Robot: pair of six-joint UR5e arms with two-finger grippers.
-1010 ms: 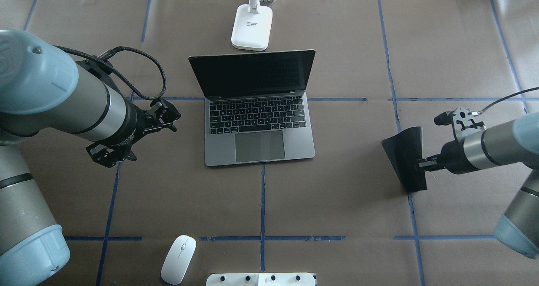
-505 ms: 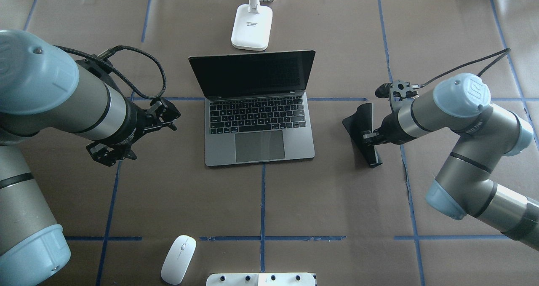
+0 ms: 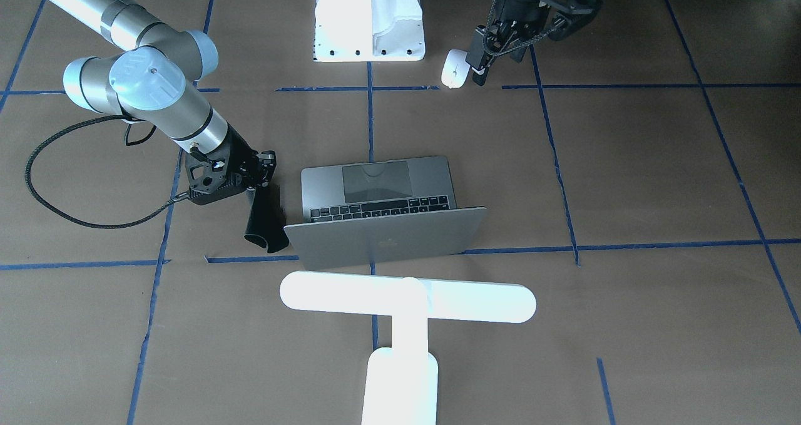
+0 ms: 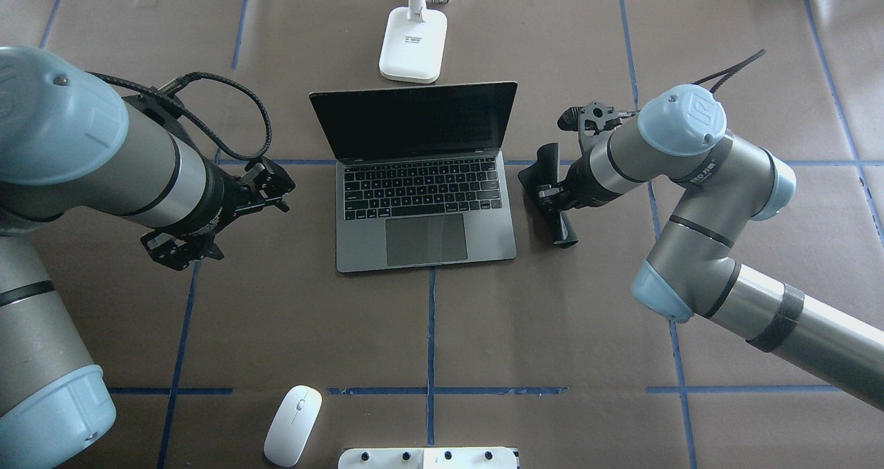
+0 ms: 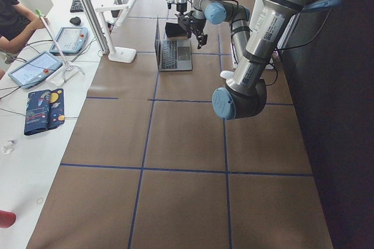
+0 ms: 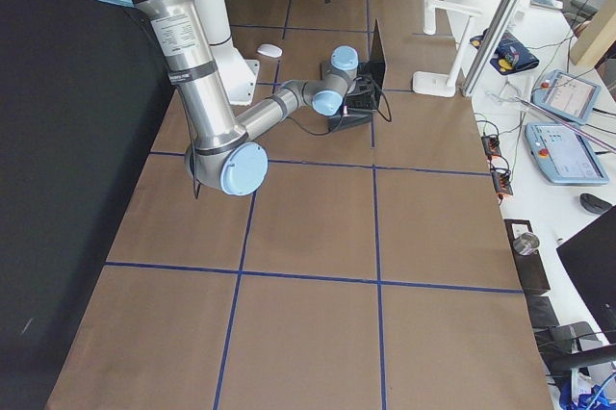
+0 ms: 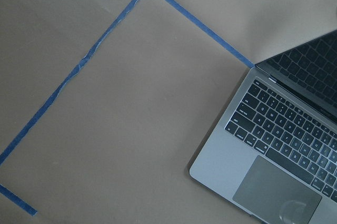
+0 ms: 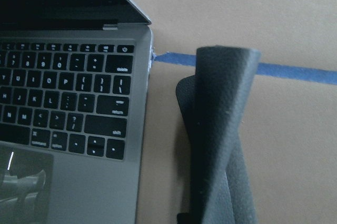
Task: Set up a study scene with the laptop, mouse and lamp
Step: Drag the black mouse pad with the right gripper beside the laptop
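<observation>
The blue-taped brown counter point(image 4: 552, 331) bears the laptop point(image 4: 425, 244) just beside the right tool point(image 4: 550, 199), the lamp point(image 4: 413, 44) near, the mouse point(image 4: 293, 424) well apart.

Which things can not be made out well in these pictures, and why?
- The lamp: in the overhead view the top edge cuts off its bar and most of its stem; only the base shows.
- The right gripper: its fingertips are hidden by the folded black mat in the overhead and right wrist views.
- The left gripper: small and dark in the front-facing view, absent from its wrist view; the overhead view shows it open.
</observation>
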